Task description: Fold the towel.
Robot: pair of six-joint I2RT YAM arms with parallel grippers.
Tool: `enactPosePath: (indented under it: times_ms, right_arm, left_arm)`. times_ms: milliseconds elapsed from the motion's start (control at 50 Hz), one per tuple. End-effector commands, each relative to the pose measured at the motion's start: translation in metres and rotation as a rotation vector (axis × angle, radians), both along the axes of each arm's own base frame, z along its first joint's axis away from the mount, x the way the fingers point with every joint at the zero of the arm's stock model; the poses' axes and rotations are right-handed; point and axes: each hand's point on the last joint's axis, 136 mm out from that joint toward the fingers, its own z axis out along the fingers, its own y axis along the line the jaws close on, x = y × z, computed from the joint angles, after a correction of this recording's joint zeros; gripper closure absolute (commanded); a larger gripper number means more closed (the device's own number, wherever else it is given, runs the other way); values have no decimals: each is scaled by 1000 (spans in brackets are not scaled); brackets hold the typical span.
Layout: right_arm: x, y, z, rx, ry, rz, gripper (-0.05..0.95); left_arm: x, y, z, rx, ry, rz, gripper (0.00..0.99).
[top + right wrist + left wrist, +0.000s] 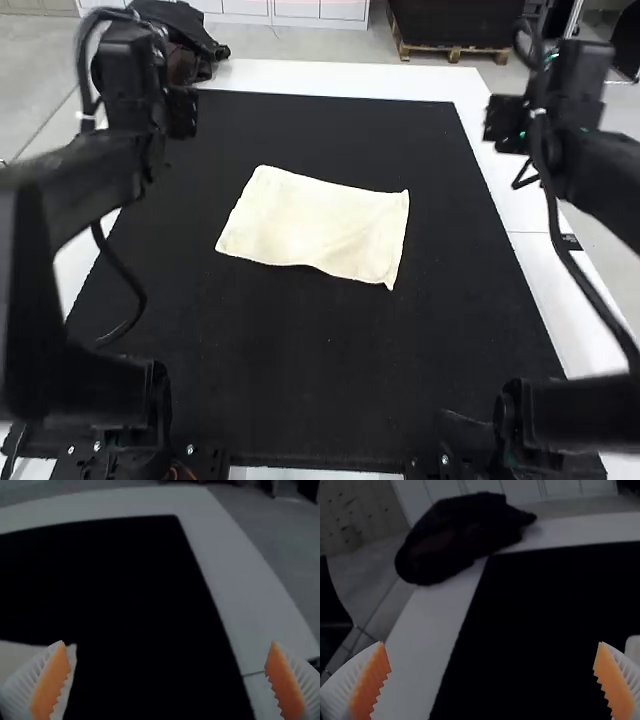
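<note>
Mat [300, 380] under towel [315, 225] on white table [340, 82]

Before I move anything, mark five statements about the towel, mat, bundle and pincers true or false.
1. The towel lies on the mat. True.
2. The towel is bunched into a ball. False: it lies spread out, slightly rumpled.
3. The left pincer and right pincer are open. True.
4. The right pincer grips a towel corner. False: it holds nothing.
5. A dark bundle sits at the table's far left corner. True.
</note>
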Motion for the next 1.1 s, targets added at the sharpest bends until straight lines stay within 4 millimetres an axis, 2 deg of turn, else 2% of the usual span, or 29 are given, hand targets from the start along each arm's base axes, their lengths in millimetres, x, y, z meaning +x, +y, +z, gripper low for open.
enactPosePath:
  times_ms: [0,60,120,200,280,400,600,880,1080]
  right_arm:
    - [4,35,-64,138,195,67,-7]
    - [-1,43,-98,163,283,57,-8]
    - [-11,43,-126,119,350,27,-8]
    - [-13,44,-137,90,322,11,-8]
    - [-15,49,-141,89,320,25,-8]
    - [-17,72,-142,165,332,132,-8]
    - [-6,85,-133,210,298,182,-8]
    - [10,103,-152,279,323,234,-8]
    - [23,111,-163,305,334,262,-8]
  left_arm:
    - [9,-6,-17,-18,47,-26,38]
    - [10,-8,-42,-33,101,-29,38]
    - [9,-12,-69,-53,160,-36,39]
    - [8,-19,-100,-62,235,-54,38]
    - [11,-27,-121,-74,291,-88,38]
    - [19,-40,-132,-120,326,-171,38]
    - [38,-52,-130,-151,307,-252,38]
    - [64,-63,-162,-172,367,-325,38]
    - [82,-72,-173,-198,376,-378,38]
